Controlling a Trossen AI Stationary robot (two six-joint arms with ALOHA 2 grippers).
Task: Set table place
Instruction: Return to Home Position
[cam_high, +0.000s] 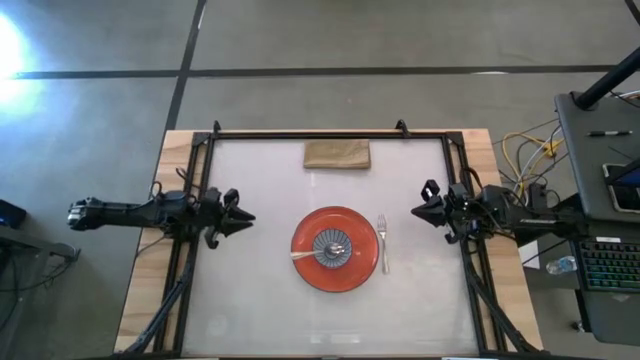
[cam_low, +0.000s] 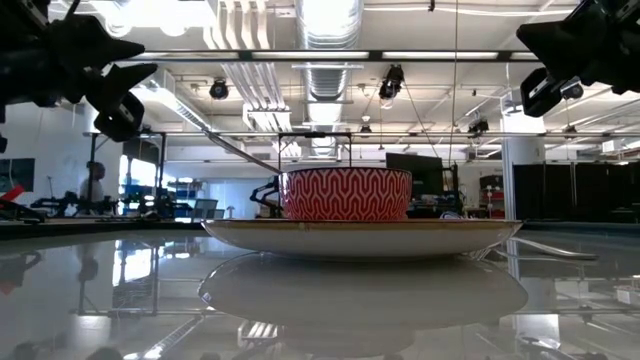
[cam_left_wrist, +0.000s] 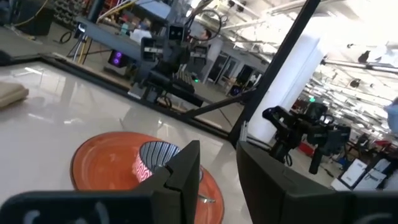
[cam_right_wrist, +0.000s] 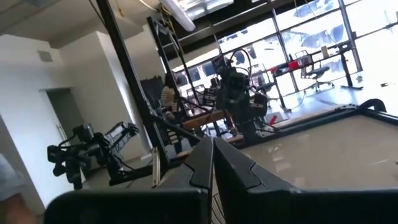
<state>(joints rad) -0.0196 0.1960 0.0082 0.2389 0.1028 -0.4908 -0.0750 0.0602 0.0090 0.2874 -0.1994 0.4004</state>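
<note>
An orange plate (cam_high: 360, 268) lies at the middle of the white-sheeted table (cam_high: 260, 320). A bowl (cam_high: 333, 248) with a red-and-white patterned wall (cam_low: 347, 193) stands on the plate. A utensil rests in the bowl, and its handle (cam_high: 303, 256) sticks out over the rim toward the left. A fork (cam_high: 381, 243) lies on the table just right of the plate. My left gripper (cam_high: 243, 216) hovers open at the table's left side, pointing at the plate (cam_left_wrist: 99, 162). My right gripper (cam_high: 418, 211) hovers shut at the right side, pointing inward. Both are empty.
A folded brown napkin (cam_high: 337, 154) lies near the table's far edge. The black metal frame (cam_high: 330, 133) runs round the sheet. A dark desk with a keyboard (cam_high: 610, 265) stands off the table's right side.
</note>
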